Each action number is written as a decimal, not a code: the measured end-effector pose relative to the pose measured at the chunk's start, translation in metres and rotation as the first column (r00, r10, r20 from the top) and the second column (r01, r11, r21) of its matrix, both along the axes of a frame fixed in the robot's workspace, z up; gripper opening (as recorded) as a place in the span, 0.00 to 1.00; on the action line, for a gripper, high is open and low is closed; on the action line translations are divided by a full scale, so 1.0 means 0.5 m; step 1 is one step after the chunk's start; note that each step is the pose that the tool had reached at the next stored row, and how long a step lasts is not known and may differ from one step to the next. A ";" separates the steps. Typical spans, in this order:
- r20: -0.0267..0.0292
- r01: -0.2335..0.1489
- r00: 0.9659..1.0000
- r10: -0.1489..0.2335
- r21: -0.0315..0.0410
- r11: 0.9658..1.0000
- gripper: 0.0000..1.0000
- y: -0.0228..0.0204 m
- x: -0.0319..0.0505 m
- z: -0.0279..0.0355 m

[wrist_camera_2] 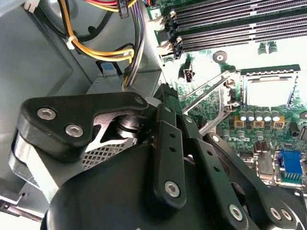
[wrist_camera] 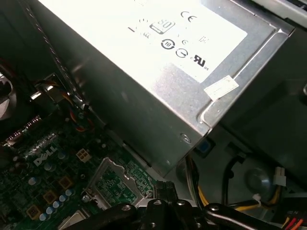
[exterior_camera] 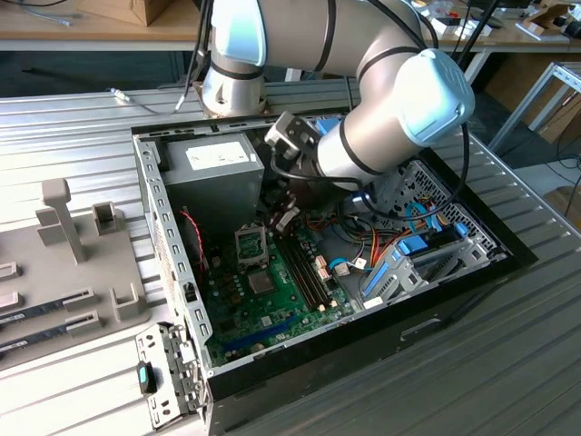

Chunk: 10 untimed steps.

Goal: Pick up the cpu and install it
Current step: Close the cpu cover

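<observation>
Fingers [wrist_camera_2: 168,143]: black gripper [wrist_camera_2: 169,96] pinched together, nothing visible between, low in the open grey computer case [exterior_camera: 168,218].
Cpu: cannot tell; the metal-framed socket [wrist_camera_2: 266,88], right of centre in the second wrist view, is glared white.
Doing it well: judged, stay level and square over the socket, clear of the wires [wrist_camera_2: 103,50].
Count: one socket, one silver power supply box [wrist_camera: 144,72], one gripper.

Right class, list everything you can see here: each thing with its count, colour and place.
computer case: one, grey and black, open, on the table
table: one, slatted grey metal
power supply: one, grey, inside the case
motherboard: one, green, case floor
CPU socket: one, metal-framed, near the power supply
memory slots: several, black, beside the socket
cables: several, blue, orange, red
fixture: one, grey, exterior view's left
robot arm: one, silver-grey, reaching into the case
</observation>
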<state>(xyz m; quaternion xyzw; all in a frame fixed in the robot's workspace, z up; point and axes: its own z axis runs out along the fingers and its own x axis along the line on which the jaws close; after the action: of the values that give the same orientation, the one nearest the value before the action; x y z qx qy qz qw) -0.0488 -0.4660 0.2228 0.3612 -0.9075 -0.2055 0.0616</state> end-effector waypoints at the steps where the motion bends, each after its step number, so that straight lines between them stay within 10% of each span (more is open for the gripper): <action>1: 0.000 0.000 1.000 0.000 0.000 1.000 0.11 -0.0002 0.000 0.001; 10: 0.000 -0.017 1.000 0.017 0.007 1.000 0.11 -0.0028 0.000 0.010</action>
<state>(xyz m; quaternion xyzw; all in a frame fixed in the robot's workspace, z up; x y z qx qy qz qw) -0.0491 -0.4674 0.2277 0.3692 -0.9036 -0.2081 0.0620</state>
